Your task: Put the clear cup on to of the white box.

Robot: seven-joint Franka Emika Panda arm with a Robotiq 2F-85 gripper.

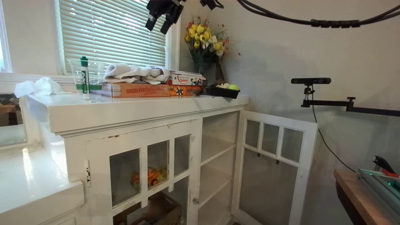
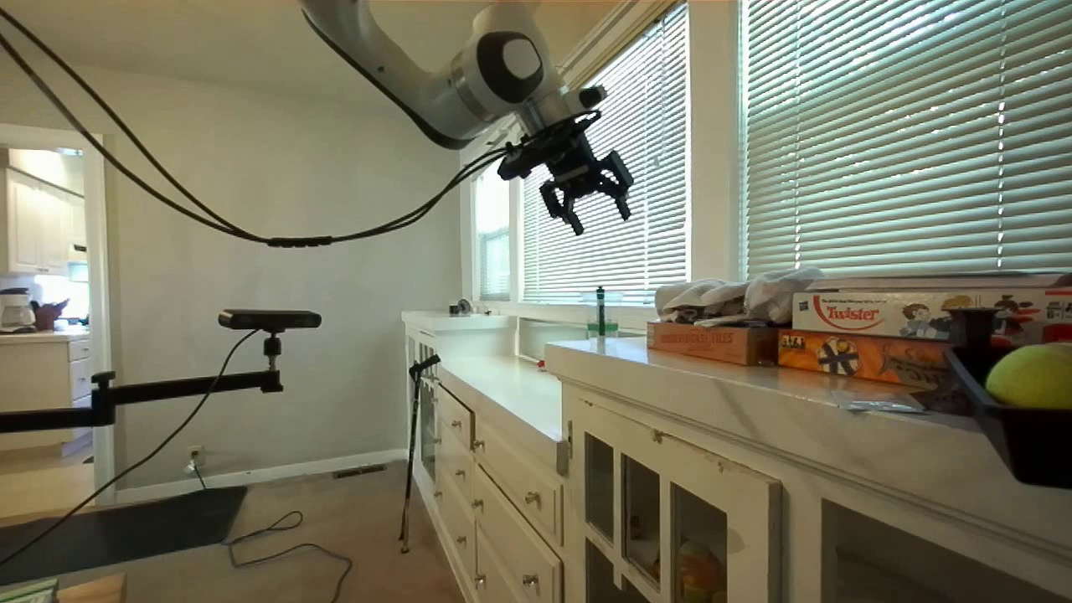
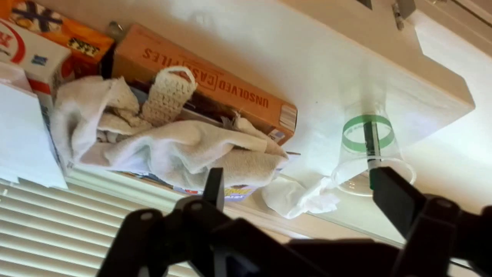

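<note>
The clear cup point(image 1: 96, 87) is see-through with a green band and stands upright near the counter's end. It also shows in an exterior view point(image 2: 612, 327) and in the wrist view point(image 3: 350, 143). A green marker point(image 1: 84, 75) stands upright at it; I cannot tell if it is inside or just in front. The white box point(image 1: 187, 79), marked Twister, lies on an orange box; it shows in an exterior view point(image 2: 879, 313) and the wrist view point(image 3: 42, 63). My gripper point(image 3: 303, 186) is open and empty, high above the counter in both exterior views point(image 1: 157, 28) point(image 2: 601, 221).
A white towel point(image 1: 134, 72) lies on the Unsolved Case Files box point(image 1: 140, 90), between cup and white box. Crumpled tissue point(image 3: 298, 198) lies by the cup. A black tray point(image 2: 1022, 435) with a ball overhangs the counter edge. Flowers point(image 1: 201, 37) and blinds point(image 1: 112, 31) stand behind.
</note>
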